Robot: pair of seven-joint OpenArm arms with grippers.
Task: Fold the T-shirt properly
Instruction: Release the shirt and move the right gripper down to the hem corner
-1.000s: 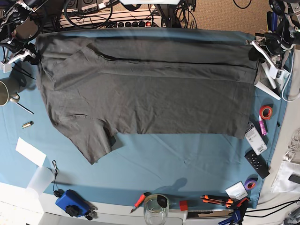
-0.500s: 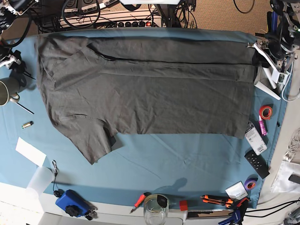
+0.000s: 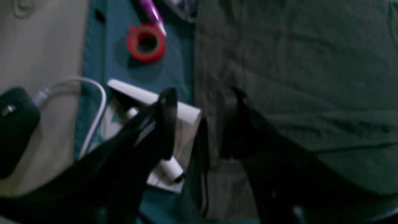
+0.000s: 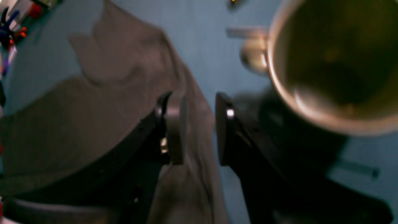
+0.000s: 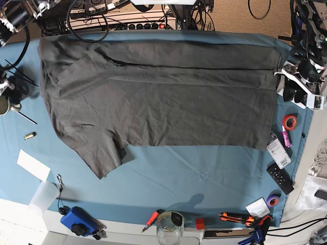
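Note:
The dark grey T-shirt (image 5: 158, 97) lies spread on the teal cloth, its far strip folded over and one sleeve (image 5: 102, 153) pointing toward the front. My left gripper (image 5: 295, 93) hovers off the shirt's right edge. In the left wrist view it (image 3: 197, 124) is open, with the shirt (image 3: 295, 77) edge under the gap. My right gripper (image 5: 7, 86) is at the shirt's left side. In the right wrist view it (image 4: 197, 130) is open above the shirt (image 4: 77, 109) edge, holding nothing.
A metal mug (image 4: 335, 62) stands right beside the right gripper. Red tape (image 5: 289, 122), remotes (image 5: 280, 178) and a white box (image 3: 174, 124) lie along the right edge near the left gripper. Tools, a glass (image 5: 169, 228) and a blue device (image 5: 76, 220) line the front edge.
Both grippers have opened wider and moved from the shirt's far corners toward the front along its side edges. The shirt has stayed put.

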